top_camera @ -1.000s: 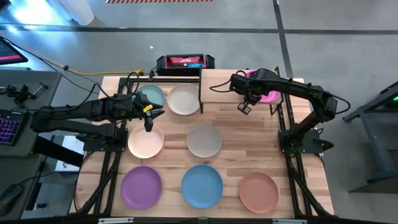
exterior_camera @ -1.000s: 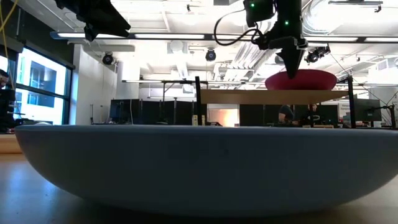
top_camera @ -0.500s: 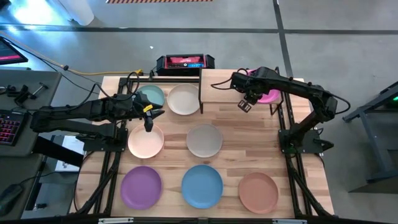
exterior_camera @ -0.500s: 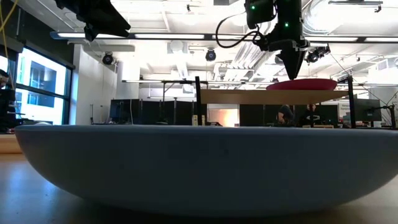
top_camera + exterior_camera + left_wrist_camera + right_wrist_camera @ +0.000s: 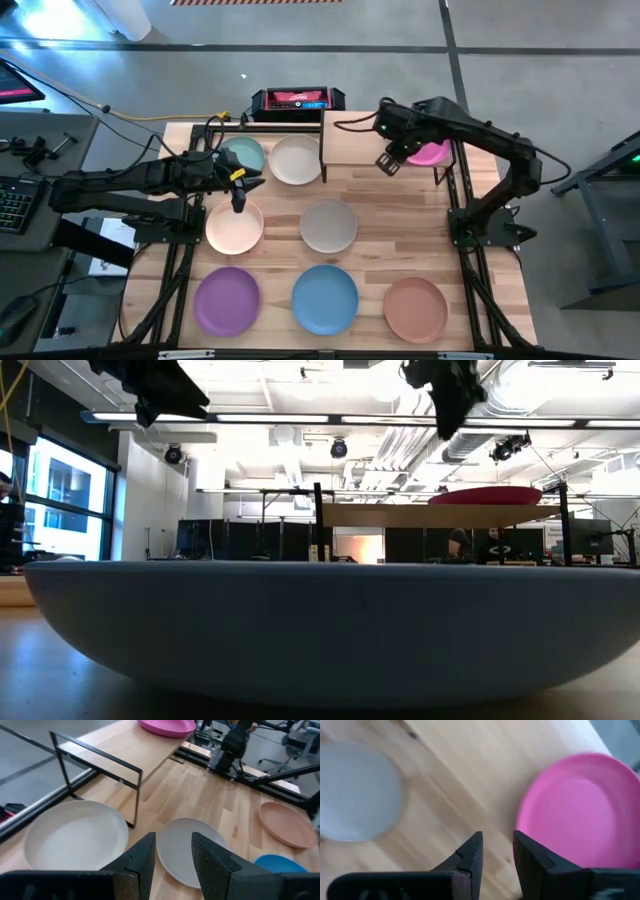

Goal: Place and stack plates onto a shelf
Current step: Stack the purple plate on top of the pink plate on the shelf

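Observation:
The magenta plate (image 5: pixel 432 153) lies flat on the right half of the shelf (image 5: pixel 355 140), resting on its underside (image 5: pixel 485 495). My right gripper (image 5: pixel 388 163) hangs open above the shelf's near edge, left of that plate (image 5: pixel 580 810) and well clear of it (image 5: pixel 446 420). My left gripper (image 5: pixel 240 195) is open and hovers between the teal plate (image 5: pixel 243 155) and the peach plate (image 5: pixel 235 226). On the tabletop lie the cream plate (image 5: pixel 296 159), grey plate (image 5: pixel 329 226), purple plate (image 5: pixel 227 301), blue plate (image 5: pixel 325 299) and terracotta plate (image 5: pixel 415 309).
The left half of the shelf board (image 5: pixel 125 745) is bare. Its black legs (image 5: pixel 137 795) stand next to the cream plate (image 5: pixel 75 840). A black and red device (image 5: pixel 297 99) sits behind the table's far edge. The blue plate (image 5: pixel 320 620) fills the low view's foreground.
A second ago the magenta plate stood tilted on the shelf under my right gripper's fingertips. It then dropped flat onto the board. My right gripper let go, rose well above the plate and drew slightly toward the table's left.

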### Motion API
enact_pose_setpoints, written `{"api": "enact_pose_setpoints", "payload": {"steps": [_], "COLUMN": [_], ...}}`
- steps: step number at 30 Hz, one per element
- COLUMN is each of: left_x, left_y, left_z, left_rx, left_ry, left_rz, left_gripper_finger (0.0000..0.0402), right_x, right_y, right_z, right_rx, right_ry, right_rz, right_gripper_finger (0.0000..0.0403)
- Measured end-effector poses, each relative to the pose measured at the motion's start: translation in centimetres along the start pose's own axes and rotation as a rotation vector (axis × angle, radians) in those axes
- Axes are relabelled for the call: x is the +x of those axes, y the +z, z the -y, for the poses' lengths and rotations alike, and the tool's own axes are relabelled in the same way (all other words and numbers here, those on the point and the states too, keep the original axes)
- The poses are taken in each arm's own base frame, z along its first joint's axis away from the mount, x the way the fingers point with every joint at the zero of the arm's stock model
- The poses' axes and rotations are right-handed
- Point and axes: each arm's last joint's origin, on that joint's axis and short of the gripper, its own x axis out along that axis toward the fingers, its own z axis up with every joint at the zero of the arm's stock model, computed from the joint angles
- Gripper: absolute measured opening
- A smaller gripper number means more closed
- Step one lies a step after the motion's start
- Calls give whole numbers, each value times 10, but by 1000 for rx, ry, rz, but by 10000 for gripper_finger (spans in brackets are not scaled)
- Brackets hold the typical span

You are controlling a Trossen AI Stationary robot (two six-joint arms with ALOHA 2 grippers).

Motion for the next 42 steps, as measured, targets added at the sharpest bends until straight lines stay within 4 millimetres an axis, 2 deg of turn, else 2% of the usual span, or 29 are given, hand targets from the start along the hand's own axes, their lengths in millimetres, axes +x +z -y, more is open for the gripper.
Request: {"api": "enact_pose_setpoints", "payload": {"steps": [3,8,15,20,29,42], "left_x": [0,-2,-6,-8,-13,3], "left_y": [-3,-17,-32,-35,-48,-84], "left_z": [1,-2,-5,4,33,86], "left_rx": [-30,-126,-280,-336,-205,10], "left_ry": [-41,-44,-46,-159,-337,-419], "left_rz": [-41,-205,-399,-476,-615,-814], "left_gripper_finger": [117,117,117,117,117,117], "right_x": [-14,-28,-31,-32,-36,-41], "right_y": [-1,-7,-18,-25,-34,-43], "right_z": [-9,-25,-46,-56,-69,-80], "right_rx": [9,23,52,75,114,45], "right_ry": [43,90,120,126,123,143], "right_rz": [40,77,67,60,78,80], "right_gripper_finger": [85,85,85,85,85,85]}}
